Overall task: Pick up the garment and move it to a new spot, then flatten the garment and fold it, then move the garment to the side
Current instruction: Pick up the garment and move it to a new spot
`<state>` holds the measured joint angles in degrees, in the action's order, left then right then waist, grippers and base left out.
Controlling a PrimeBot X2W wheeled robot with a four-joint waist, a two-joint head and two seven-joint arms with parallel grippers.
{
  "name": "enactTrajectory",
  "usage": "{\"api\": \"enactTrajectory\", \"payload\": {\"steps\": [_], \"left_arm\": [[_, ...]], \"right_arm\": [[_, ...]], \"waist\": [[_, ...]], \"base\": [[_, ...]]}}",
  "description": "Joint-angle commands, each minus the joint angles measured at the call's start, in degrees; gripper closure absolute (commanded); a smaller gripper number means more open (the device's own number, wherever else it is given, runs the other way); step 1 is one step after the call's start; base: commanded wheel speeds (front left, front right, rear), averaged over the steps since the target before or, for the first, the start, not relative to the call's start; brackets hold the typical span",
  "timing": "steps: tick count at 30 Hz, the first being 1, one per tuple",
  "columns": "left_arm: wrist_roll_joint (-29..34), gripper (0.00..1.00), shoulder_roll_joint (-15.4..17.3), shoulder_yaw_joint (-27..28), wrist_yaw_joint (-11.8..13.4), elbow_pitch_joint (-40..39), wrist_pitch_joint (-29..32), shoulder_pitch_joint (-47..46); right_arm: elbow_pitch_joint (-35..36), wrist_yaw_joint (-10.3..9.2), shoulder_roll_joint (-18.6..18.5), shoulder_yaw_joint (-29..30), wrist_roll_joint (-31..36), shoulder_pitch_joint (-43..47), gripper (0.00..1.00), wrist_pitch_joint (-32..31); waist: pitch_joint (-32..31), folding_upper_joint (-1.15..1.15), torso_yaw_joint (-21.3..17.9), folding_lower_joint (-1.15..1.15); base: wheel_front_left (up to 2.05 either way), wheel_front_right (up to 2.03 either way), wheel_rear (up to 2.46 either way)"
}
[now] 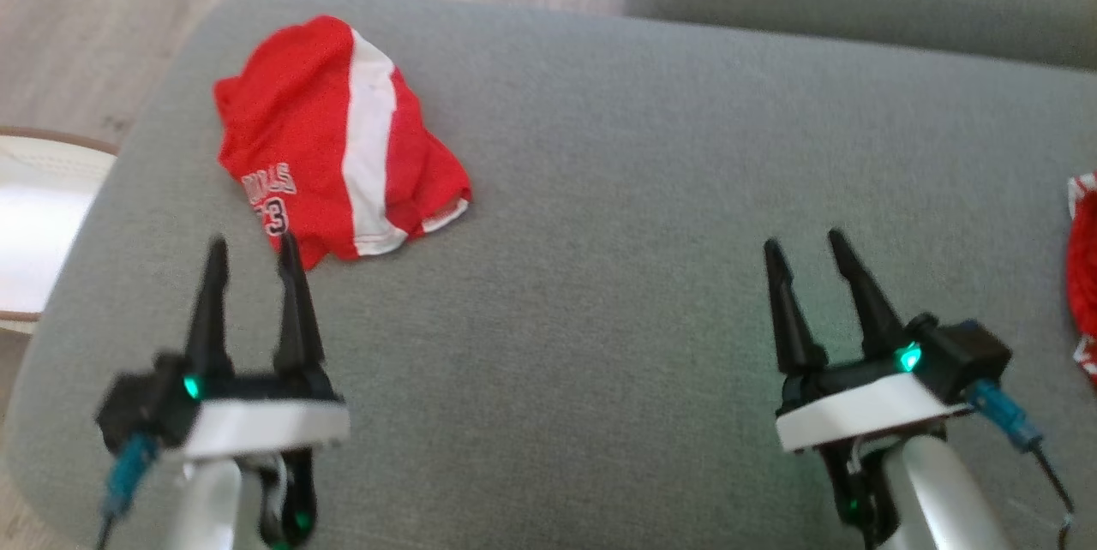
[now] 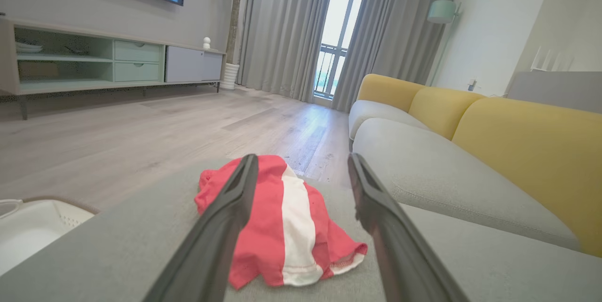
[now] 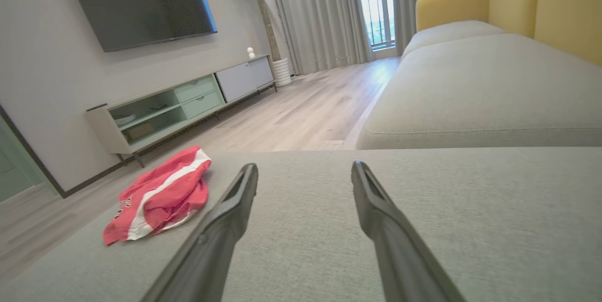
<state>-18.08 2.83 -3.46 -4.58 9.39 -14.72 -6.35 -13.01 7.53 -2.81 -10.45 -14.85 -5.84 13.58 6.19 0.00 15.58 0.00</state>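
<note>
The garment (image 1: pixel 334 139) is a crumpled red piece with a white stripe and white lettering, lying at the far left of the grey cushion (image 1: pixel 617 190). It also appears straight ahead in the left wrist view as the garment (image 2: pixel 287 226), and off to the left in the right wrist view as the garment (image 3: pixel 160 196). My left gripper (image 1: pixel 254 250) is open just short of its near edge, nothing between the fingers. Over bare cushion at the right, my right gripper (image 1: pixel 804 243) stands open and holds nothing.
A white basket (image 1: pixel 34 224) stands on the wooden floor left of the cushion. Another red cloth (image 1: pixel 1082 276) pokes in at the right edge. A grey and yellow sofa (image 2: pixel 470 151) lies beyond; a TV cabinet (image 2: pixel 94 62) lines the far wall.
</note>
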Motion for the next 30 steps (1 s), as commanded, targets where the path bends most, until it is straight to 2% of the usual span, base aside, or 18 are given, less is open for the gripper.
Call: {"api": "enactTrajectory", "payload": {"steps": [1, 7, 11, 18, 26, 30], "left_arm": [[0.4, 0.00, 0.7, 2.5, -0.3, -1.3, -0.3, -3.8], [2.6, 0.00, 5.5, 4.1, -1.2, 5.2, 0.2, -13.1], [2.0, 0.00, 9.4, 3.9, -1.7, 12.6, 7.3, -21.3], [-0.4, 0.00, 13.9, 2.2, -2.5, 26.2, 20.0, -34.3], [-1.8, 0.00, 16.9, -1.7, -2.8, 40.2, 27.6, -42.5], [-3.4, 0.00, 17.1, -3.9, -2.9, 44.7, 30.3, -45.3]], "right_arm": [[2.5, -0.04, -0.1, -0.9, 0.6, -2.9, 0.00, -0.1], [6.9, -0.04, -0.1, 1.0, 2.8, -4.6, 0.00, -1.6], [10.9, -0.04, -0.1, 3.0, 4.7, -5.7, 0.00, -3.2], [17.6, -0.04, -0.1, 5.7, 7.1, -6.9, 0.00, -6.2], [21.1, -0.04, -0.1, 6.1, 8.2, -8.2, 0.00, -7.8], [21.7, -0.04, -0.1, 6.4, 8.3, -8.4, 0.00, -8.0]], "waist": [[1.8, 0.00, -1.4, 0.00], [6.6, 0.00, -3.5, 0.00], [10.5, 0.00, -4.2, 0.00], [16.3, 0.00, -4.9, 0.00], [20.2, 0.00, -6.8, 0.00], [21.1, 0.00, -7.4, 0.00]], "base": [[0.00, 0.00, 0.00], [0.00, 0.00, 0.00], [0.00, 0.00, 0.00], [0.00, 0.00, 0.00], [0.00, 0.00, 0.00], [0.00, 0.00, 0.00]]}}
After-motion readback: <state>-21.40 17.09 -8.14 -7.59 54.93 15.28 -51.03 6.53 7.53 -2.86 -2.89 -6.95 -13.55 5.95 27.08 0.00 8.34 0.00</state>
